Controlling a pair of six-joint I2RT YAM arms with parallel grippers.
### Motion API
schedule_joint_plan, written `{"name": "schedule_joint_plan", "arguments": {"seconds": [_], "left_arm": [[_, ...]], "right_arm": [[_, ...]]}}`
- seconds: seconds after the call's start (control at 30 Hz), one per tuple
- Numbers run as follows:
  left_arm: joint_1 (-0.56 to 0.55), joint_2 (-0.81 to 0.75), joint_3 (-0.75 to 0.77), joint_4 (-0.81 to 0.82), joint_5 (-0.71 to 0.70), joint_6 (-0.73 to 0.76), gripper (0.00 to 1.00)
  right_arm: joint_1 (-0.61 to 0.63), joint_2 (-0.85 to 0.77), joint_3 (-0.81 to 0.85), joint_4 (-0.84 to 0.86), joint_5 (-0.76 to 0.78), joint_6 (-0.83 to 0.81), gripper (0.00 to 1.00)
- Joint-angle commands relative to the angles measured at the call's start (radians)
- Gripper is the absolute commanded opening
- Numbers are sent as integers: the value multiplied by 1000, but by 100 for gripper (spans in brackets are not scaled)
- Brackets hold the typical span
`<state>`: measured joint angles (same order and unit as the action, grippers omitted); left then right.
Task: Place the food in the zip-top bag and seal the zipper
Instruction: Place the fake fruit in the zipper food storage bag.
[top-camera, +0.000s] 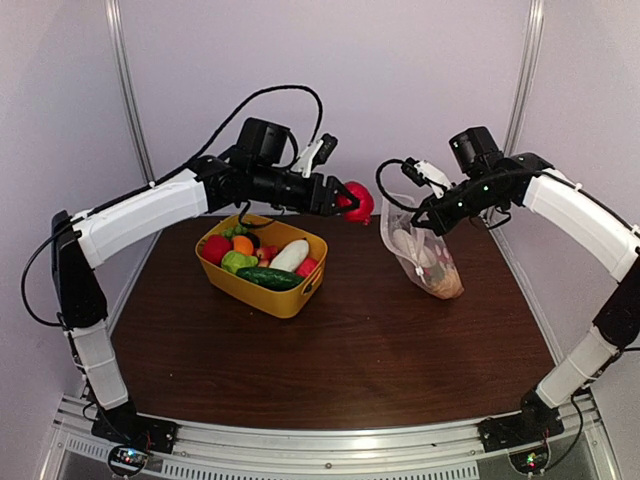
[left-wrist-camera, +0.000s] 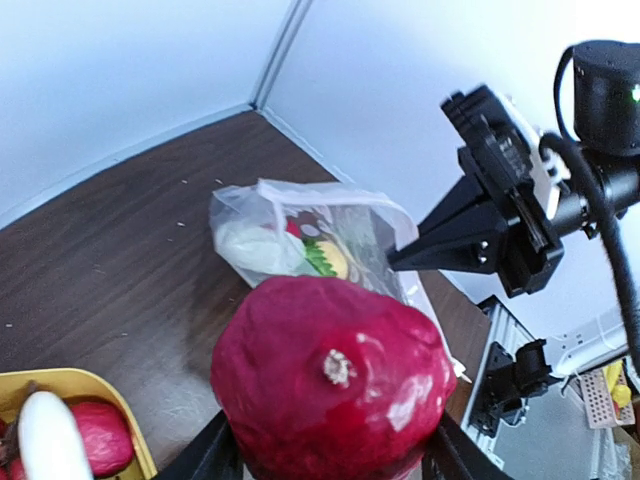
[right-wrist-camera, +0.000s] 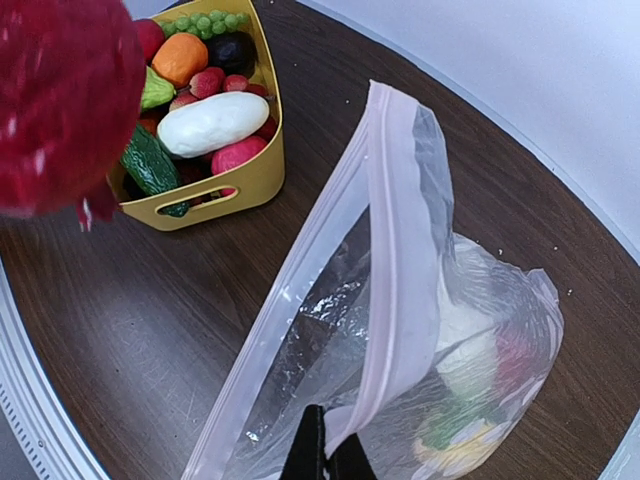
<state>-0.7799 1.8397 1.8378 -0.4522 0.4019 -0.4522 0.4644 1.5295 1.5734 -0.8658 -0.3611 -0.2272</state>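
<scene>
Glossy red fruit (left-wrist-camera: 330, 385), dimpled, clear bag (right-wrist-camera: 480, 330) gaping

The fruit (left-wrist-camera: 330, 385) is deep glossy red. The tub (top-camera: 282, 301) is yellow, the bench (top-camera: 350, 350) dark brown. The bag (right-wrist-camera: 490, 300) is clear, its zipper (right-wrist-camera: 398, 250) strip pale pinkish-white.

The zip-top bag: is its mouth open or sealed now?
Open. The right wrist view shows the zipper of the zip-top bag parted, a gap between its two strips; the right claw pinches one edge.

left gripper (top-camera: 343, 199) gripping red fruit (top-camera: 361, 204), right gripper (top-camera: 419, 222) pinching bag (top-camera: 427, 257)
</scene>
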Motion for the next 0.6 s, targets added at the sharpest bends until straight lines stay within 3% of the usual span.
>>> {"name": "schedule_joint_plan", "arguments": {"seconds": [0.0,0.33,0.57], "left_arm": [[-48,51,-29,202,129,-120,47],[-116,180,59,270,100,-219,44],[-116,263,141,207,-18,-280,39]], "right_arm": [[5,35,62,-9,-4,43,0],[7,41,116,-42,-52,52,0],[33,4,115,-63,-158,18,0]]}}
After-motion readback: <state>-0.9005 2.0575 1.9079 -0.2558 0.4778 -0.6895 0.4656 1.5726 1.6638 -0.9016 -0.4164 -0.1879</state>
